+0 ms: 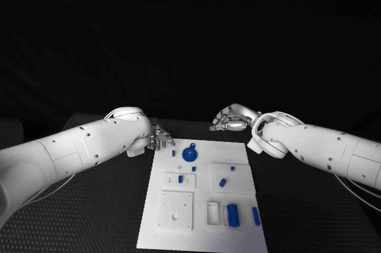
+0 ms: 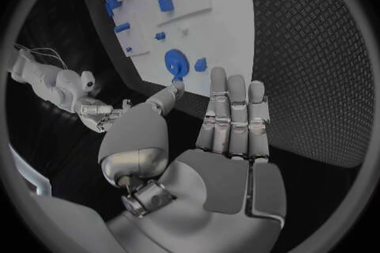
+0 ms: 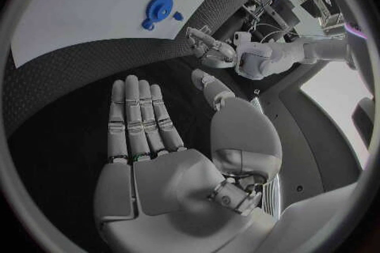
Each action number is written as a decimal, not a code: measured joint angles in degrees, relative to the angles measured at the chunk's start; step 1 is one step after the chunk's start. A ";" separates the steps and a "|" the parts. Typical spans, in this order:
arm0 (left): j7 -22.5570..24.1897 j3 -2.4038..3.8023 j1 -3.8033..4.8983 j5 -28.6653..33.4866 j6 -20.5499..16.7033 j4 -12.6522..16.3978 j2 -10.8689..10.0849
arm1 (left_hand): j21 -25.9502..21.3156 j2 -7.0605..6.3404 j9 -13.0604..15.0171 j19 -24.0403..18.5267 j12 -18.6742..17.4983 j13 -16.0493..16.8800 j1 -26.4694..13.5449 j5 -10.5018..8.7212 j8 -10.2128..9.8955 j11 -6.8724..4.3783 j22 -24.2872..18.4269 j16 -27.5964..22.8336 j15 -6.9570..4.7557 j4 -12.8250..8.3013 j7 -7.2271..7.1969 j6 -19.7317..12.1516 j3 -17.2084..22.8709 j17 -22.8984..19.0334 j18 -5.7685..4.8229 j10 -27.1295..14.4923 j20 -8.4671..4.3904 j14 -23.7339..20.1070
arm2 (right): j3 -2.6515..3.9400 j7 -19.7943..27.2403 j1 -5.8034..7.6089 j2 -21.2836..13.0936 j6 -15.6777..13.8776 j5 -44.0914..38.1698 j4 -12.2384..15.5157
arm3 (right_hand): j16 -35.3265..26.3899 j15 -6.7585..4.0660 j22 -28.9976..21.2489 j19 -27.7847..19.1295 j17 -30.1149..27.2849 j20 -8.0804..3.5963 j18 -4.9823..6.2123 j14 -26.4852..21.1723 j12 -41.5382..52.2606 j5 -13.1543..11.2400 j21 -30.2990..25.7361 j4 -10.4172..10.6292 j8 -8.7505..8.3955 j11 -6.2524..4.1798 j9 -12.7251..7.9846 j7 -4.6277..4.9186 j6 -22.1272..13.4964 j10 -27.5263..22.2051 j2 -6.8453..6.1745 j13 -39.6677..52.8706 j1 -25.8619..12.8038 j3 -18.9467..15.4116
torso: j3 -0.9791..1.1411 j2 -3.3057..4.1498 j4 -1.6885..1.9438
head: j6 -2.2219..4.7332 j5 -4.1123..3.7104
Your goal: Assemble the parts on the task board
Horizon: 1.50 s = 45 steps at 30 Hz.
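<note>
Board (image 1: pixel 202 231) at tabletop (image 1: pixel 317 209) centre, long axis running from far edge to near edge. Left hand (image 1: pixel 161 138) open, empty, just beside board's far left corner. Right hand (image 1: pixel 232 120) open, fingers loosely curled, empty, beyond far edge. Gear (image 1: pixel 190 154) near far edge; left hand nearer. Small parts' shapes hard to make out.

You see a white board (image 1: pixel 199 209) on a black table (image 1: pixel 317 220) with a fine woven-looking texture, small blue parts (image 1: pixel 233 215) and a blue gear (image 1: pixel 190 154) on the board, and two silver hands on white arms (image 1: pixel 71 148).
</note>
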 measured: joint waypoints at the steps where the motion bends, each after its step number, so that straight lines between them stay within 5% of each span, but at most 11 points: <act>1: 0.03 0.00 -0.05 -0.10 0.06 -0.27 0.26 | 0.00 0.00 -0.03 0.00 0.00 0.03 0.00 0.00 0.00 0.00 0.00 0.00 0.00 0.04 0.00 0.00 -0.03 0.05 0.00 0.00 0.00 0.00 | 0.00 0.00 -0.01 -0.01 0.00 0.00 -0.01 | 0.00 0.00 0.00 0.00 0.00 0.00 0.00 0.00 0.00 0.00 0.00 0.00 0.00 0.00 -0.03 0.00 0.00 0.00 0.00 -0.04 0.00 0.00 | 0.00 0.01 0.00 | -0.03 0.00; 16: 0.37 0.02 -1.87 -0.49 2.39 -3.69 3.23 | -0.20 1.71 -0.19 0.00 0.00 0.81 1.14 0.57 1.24 -0.24 0.70 0.22 0.19 0.25 -0.61 0.61 -1.05 0.89 0.00 0.24 0.00 0.19 | 0.00 0.00 -0.02 0.10 0.01 0.04 0.08 | 0.00 0.00 0.04 0.00 -0.06 0.00 0.00 0.00 0.00 0.00 0.00 0.00 0.00 0.00 -0.03 0.00 0.00 0.00 0.00 -0.07 0.00 0.00 | 0.07 0.02 0.02 | -0.34 -0.24; 45: 1.09 0.09 -3.34 0.50 5.01 -9.85 6.66 | -0.20 4.54 -0.55 0.01 0.00 1.53 1.65 1.01 2.13 -0.44 1.34 0.22 0.19 -0.70 -0.73 1.15 -1.99 1.49 0.00 0.44 0.00 0.19 | 0.02 0.00 -0.02 0.42 0.01 0.07 0.14 | 0.00 0.00 0.09 0.00 -0.10 0.00 0.00 0.00 0.22 0.00 0.00 0.00 0.00 0.00 -0.07 0.00 0.00 0.00 0.23 -0.14 0.23 0.00 | 0.14 -0.03 0.03 | -0.63 -0.60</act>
